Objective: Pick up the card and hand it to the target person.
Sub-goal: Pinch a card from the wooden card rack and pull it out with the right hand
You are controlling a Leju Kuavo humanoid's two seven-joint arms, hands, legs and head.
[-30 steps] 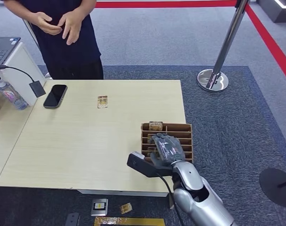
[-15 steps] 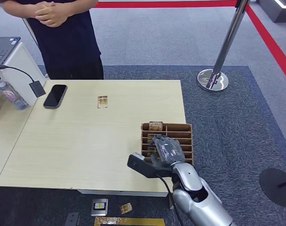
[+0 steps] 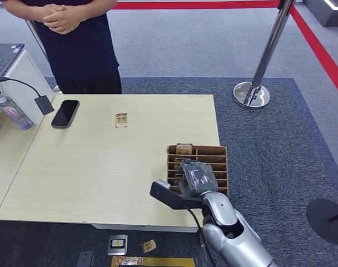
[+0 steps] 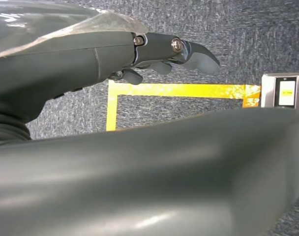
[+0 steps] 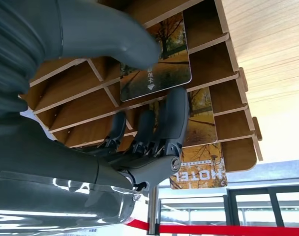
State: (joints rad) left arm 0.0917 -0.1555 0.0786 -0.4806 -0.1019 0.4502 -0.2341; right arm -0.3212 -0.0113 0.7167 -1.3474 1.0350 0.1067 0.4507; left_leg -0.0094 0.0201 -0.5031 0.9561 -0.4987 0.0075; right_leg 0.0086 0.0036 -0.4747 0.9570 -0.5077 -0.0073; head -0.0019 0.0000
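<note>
A brown slotted card rack [image 3: 220, 159] sits at the table's right front corner. My right hand [image 3: 197, 177] is lowered onto it. In the right wrist view the hand [image 5: 114, 162] pinches a card [image 5: 159, 64] printed with autumn trees: the thumb lies on its face and the fingers [image 5: 174, 118] curl up behind its edge, while the card still stands in its slot. Further cards stay in the rack, one marked HOTEL [image 5: 198, 169]. The person [image 3: 81, 44] stands at the table's far side with hands clasped. My left hand [image 4: 103, 54] hangs over the floor, empty, fingers extended.
A loose card [image 3: 121, 120] and a black phone [image 3: 65, 113] lie on the light table [image 3: 96, 167]. A laptop, cable and bottle [image 3: 10, 111] sit far left. A stanchion base [image 3: 252, 94] stands right of the table. Small items [image 3: 118, 244] and yellow tape lie on the floor below.
My right hand has sunk slightly into the rack and closed in on the card. The person has brought both hands together and clasped them.
</note>
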